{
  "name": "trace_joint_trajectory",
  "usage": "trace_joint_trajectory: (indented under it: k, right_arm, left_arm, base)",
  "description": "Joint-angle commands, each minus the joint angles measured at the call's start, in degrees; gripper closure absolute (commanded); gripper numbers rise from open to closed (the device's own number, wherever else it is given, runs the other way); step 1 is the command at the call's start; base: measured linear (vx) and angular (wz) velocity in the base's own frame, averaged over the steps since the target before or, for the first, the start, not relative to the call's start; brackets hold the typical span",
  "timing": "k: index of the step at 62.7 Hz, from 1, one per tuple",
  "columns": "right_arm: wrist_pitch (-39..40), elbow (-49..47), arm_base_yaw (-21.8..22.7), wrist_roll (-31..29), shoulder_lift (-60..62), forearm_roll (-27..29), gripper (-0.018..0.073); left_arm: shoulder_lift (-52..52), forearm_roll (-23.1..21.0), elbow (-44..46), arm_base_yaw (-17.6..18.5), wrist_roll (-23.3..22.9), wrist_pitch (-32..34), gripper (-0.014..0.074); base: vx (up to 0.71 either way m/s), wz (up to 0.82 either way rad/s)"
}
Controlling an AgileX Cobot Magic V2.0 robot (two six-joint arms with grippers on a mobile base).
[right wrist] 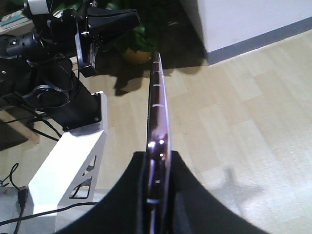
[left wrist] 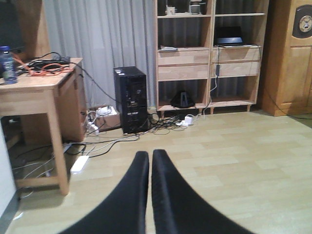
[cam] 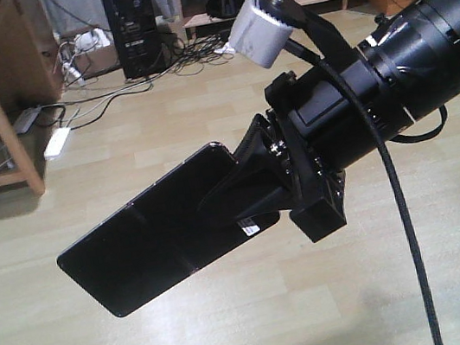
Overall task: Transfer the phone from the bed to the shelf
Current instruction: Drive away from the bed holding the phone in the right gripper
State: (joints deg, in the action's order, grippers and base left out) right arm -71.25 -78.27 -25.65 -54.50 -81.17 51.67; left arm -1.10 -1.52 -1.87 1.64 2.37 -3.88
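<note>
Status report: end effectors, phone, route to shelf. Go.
Right end effector shut on phone, held above floor. Left end effector shut, empty. Shelf ahead; computer tower and cables at its foot.

The right end of the phone [cam: 148, 238] is hidden behind the right gripper [cam: 214, 197]; the top of the far shelf [left wrist: 185, 70] is cut off.

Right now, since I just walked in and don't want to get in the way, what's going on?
The right arm's fingers are clamped on one end of the thin glossy black rectangular phone, holding it in the air over the pale plank floor. The left arm's fingers are shut on nothing and face the light natural-wood shelf. The phone is not yet on that shelf.
</note>
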Motion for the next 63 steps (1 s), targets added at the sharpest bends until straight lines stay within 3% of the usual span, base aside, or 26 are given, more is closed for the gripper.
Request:
trace_joint_trajectory:
  k: [1,63]
  right_arm:
    - [-2.38,-1.51,-0.07,0.09,2.07,4.32,0.0561]
    - [-2.38,-1.51,-0.07,0.03,2.07,4.32,0.0561]
  left_arm:
    - [-0.33,-0.60,1.44,0.30,-0.50,4.24,0.0595]
    - [-0.33,-0.60,1.44,0.30,-0.50,4.24,0.0595]
  base:
    - [0.43,-0.18]
    - [0.43,-0.31]
